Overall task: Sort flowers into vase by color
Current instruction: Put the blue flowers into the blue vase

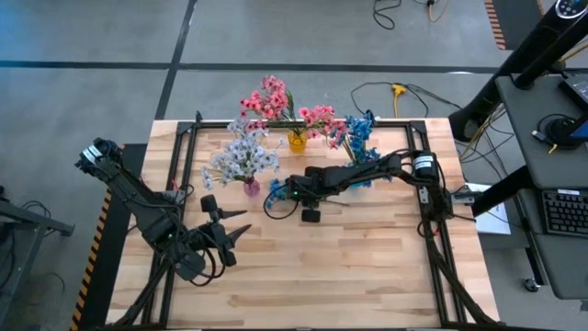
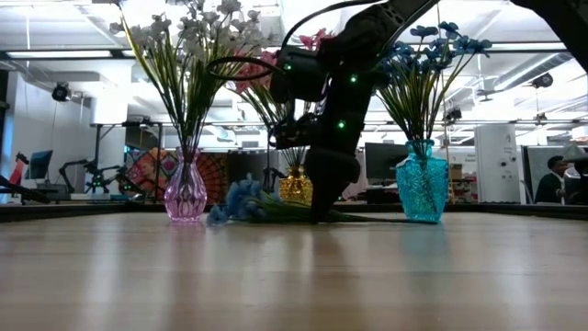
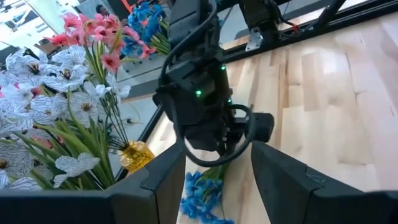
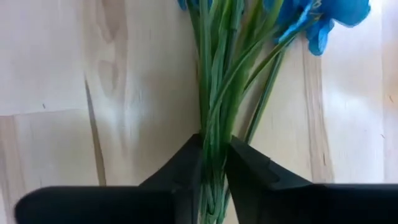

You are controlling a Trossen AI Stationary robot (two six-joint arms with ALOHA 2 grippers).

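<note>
A blue flower sprig (image 1: 276, 193) lies flat on the wooden table between the pink vase (image 1: 251, 188) and the teal vase (image 1: 360, 175), its blossoms (image 2: 241, 200) toward the pink vase. My right gripper (image 1: 288, 190) stands over its green stems and is shut on them. White flowers fill the pink vase, pink ones the yellow vase (image 1: 296, 141), blue ones the teal vase. My left gripper (image 1: 239, 223) hovers open at the table's left, pointing toward the sprig and holding nothing. My right gripper pinches the sprig's bundle of green stems (image 4: 214, 127) between its two fingers (image 4: 186, 162), some way below the blue blossoms (image 4: 329, 18). The fingers come steeply from above and stand across the stems. The sprig lies on the table.
The three vases stand in a loose row across the table's far half, their bouquets spreading wide. The black frame rails (image 1: 188, 161) run along the left and right sides. Bare wood (image 1: 349, 267) covers the near half.
</note>
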